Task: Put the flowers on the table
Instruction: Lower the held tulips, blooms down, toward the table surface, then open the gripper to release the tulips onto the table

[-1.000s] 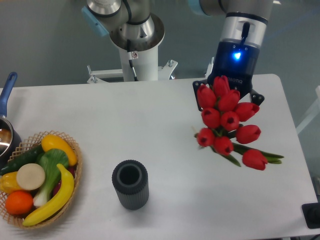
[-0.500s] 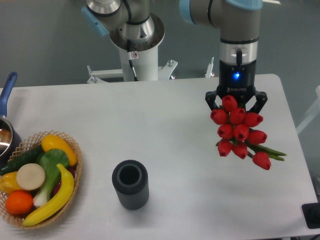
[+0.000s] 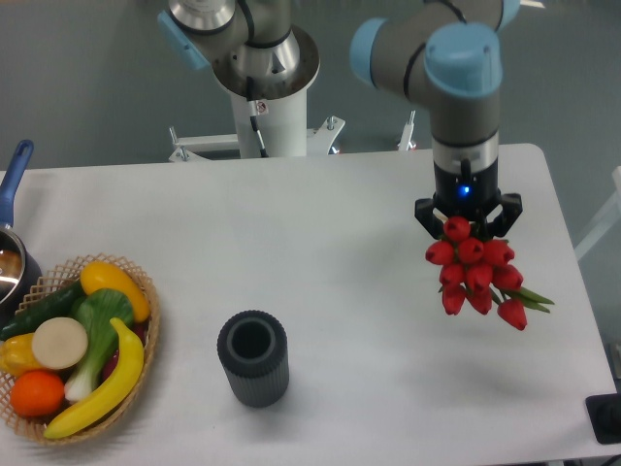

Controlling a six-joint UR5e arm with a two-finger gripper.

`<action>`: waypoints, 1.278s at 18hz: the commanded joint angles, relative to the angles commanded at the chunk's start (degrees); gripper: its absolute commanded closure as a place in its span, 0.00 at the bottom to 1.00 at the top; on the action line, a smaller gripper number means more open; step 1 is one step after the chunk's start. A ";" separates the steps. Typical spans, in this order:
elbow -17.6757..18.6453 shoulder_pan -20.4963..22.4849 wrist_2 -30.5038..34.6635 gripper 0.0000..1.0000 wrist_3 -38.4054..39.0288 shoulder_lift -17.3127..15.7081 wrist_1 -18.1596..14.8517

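At the near edge of the table (image 3: 320, 243), left of centre, a dark ribbed vase (image 3: 252, 357) stands upright with its mouth open to the camera. Further left, by the near-left corner, a wicker basket (image 3: 147, 320) holds fruit and vegetables, and behind it a blue-handled pot (image 3: 12, 233) is cut off by the frame edge.

Over the right half of the table hang the flowers (image 3: 475, 277), a tight bunch of red tulip heads with green stems and leaves poking out to the right. They are well apart from the vase and the basket. The gripper (image 3: 468, 221) is just beyond and above them, pointing down, its dark fingers (image 3: 423, 214) splayed either side of the top of the bunch. The bunch seems carried by it, but the heads cover the contact, so whether the jaws are clamped on the stems cannot be told from this view. The lowest tulips do not yet touch the tabletop.

The step in hand looks like the lowering over the drop spot. Next the arm should bring the bunch down until it rests on the white surface, let go, then lift straight up clear of the heads.

At the far edge stands the arm's white pedestal (image 3: 267, 107).
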State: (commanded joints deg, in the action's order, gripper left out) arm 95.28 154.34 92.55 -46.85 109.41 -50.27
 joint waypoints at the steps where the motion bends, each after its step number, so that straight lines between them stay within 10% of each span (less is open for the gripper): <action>1: -0.35 0.26 0.35 0.63 0.00 1.06 0.00; 23: -4.22 0.88 0.53 0.49 0.09 11.70 0.53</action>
State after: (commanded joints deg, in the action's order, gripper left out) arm 91.06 155.21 93.08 -46.76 121.11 -49.75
